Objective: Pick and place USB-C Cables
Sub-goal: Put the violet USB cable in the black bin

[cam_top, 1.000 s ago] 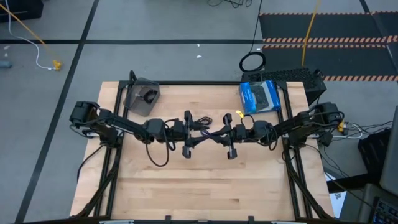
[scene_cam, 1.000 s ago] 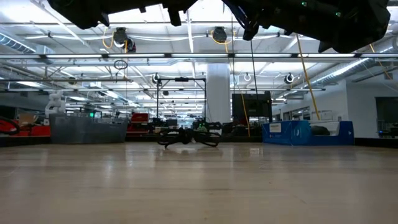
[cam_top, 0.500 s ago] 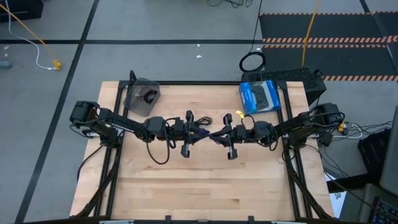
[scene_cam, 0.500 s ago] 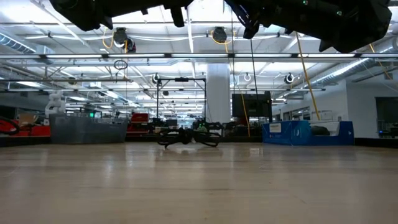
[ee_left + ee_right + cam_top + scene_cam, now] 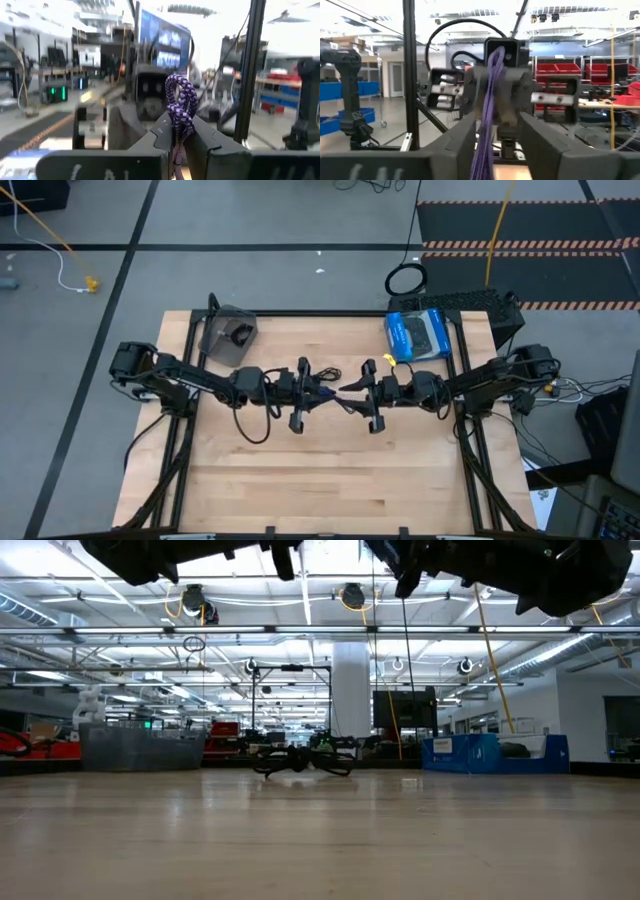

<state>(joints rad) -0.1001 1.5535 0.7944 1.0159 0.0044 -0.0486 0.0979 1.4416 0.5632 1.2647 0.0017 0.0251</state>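
Both arms meet over the middle of the table (image 5: 320, 480), raised well above it — the low view shows only their undersides at its upper edge. The purple-blue USB-C cable (image 5: 181, 107) runs between the two grippers: left gripper (image 5: 300, 395) pinches one end, a braided loop standing up from between its fingers (image 5: 212, 145) in the left wrist view; right gripper (image 5: 368, 393) is open around the other end, strands hanging down between its fingers (image 5: 457, 135). Judgement: the cable is held by the left gripper alone, passed from one arm to the other before placing. Black cables (image 5: 330, 373) lie loose on the table just behind the left gripper, toward the far edge; from above I cannot tell how many. Far left of the grippers sits a grey container (image 5: 228, 335), far right a blue box (image 5: 418, 335) — likely drop spots, cannot confirm which
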